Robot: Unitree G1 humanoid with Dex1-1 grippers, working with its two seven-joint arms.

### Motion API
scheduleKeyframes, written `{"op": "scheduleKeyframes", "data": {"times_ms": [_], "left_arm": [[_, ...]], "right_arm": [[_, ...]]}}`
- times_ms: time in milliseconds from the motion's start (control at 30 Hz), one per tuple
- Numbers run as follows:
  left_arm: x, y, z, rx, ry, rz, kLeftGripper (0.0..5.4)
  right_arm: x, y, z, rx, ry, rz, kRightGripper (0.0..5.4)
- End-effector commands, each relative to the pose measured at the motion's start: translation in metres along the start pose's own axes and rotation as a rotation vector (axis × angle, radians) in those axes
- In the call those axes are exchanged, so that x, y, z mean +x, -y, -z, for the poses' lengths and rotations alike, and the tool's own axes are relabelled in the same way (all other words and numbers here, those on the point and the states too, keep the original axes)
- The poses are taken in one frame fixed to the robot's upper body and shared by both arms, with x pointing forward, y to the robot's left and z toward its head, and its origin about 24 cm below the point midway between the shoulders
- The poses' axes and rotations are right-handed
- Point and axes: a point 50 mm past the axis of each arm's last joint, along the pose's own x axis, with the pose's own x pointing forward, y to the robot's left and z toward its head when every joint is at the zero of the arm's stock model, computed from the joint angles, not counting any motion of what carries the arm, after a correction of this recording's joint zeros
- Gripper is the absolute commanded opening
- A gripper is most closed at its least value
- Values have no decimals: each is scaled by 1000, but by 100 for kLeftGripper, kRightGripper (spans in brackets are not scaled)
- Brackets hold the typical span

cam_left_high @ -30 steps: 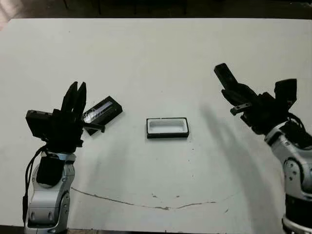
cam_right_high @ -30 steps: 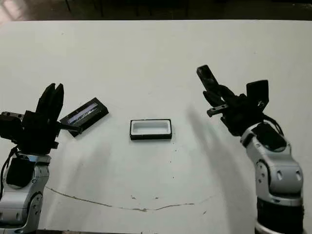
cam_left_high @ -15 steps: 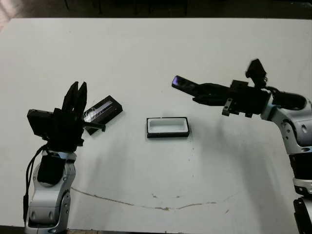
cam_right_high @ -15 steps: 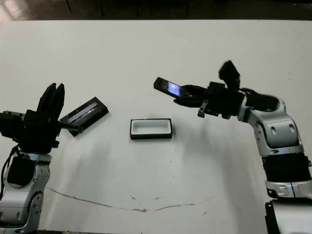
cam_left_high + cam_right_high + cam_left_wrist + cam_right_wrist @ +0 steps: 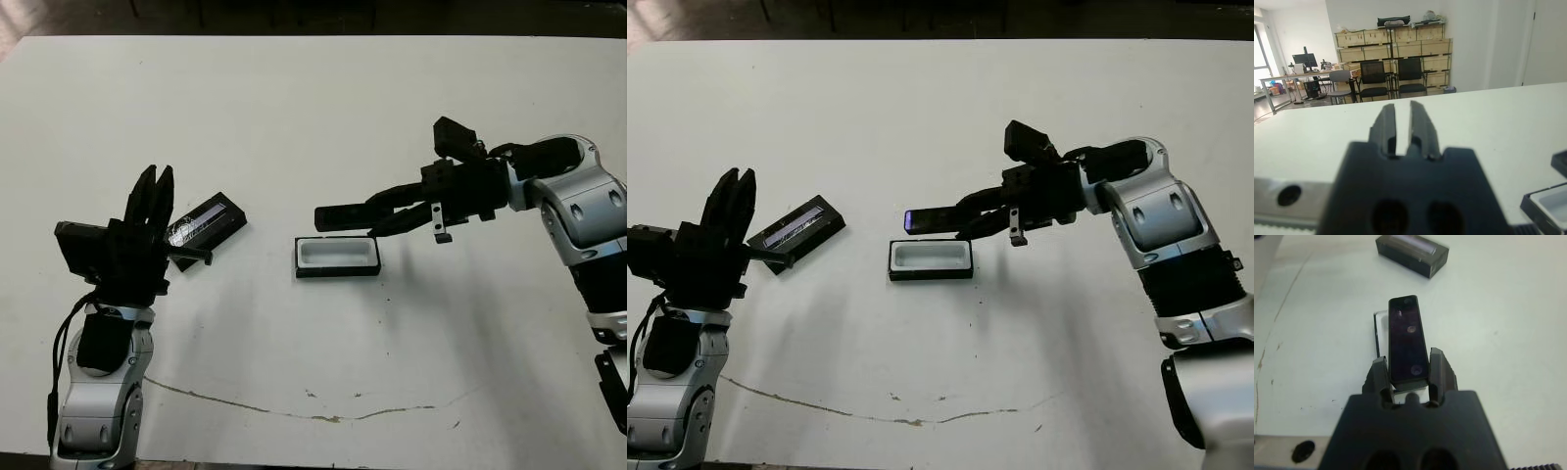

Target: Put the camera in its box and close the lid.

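the camera (image 5: 1407,339) is a slim, flat black bar with a glossy face, clamped at its near end between the two fingers of the right claw (image 5: 1408,374) and projecting forward from them. in the head views it (image 5: 939,217) lies roughly level, a bluish glint at its free end, suspended just above the far edge of the box (image 5: 931,259); no contact between the two can be confirmed.

the box is a small shallow rectangular tray, black walls and rim, matte white lining, open and resting flat near the middle of the white tabletop (image 5: 313,117). the lid (image 5: 206,221) is a flat black slab with a shiny silvery-purple stripe along its length, lying at an angle on the tabletop to the robot's left of the box, well apart from it and close beside the left claw (image 5: 152,191).

against the frame half a second ago, the right arm has lowered and reached further left: the camera, then raised and tilted beyond the box, now sits low over it. the box, the lid and the left arm are unchanged.

the right arm is stretched across toward the centre, forearm nearly horizontal. the left claw points up and away from the robot, fingers nearly together with a narrow gap, holding nothing.
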Motion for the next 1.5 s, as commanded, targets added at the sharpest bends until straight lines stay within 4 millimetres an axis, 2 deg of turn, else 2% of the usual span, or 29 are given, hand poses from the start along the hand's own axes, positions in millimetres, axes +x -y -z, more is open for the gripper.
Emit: {"op": "scheduleKeyframes", "data": {"times_ms": [33, 433, 1100, 1500], "left_arm": [[-5, -1, 7, 4, -40, 0, 0], [-6, -1, 9, -3, -44, 3, 0], [-4, 3, 10, -9, -43, 3, 0], [-4, 5, 11, -14, -44, 2, 0]], "right_arm": [[4, -4, 5, 12, -15, -29, 5], [18, -5, 21, -10, -94, -22, 5], [23, -7, 19, -30, -106, -89, 4], [32, -13, 11, -14, -114, -50, 4]]}}
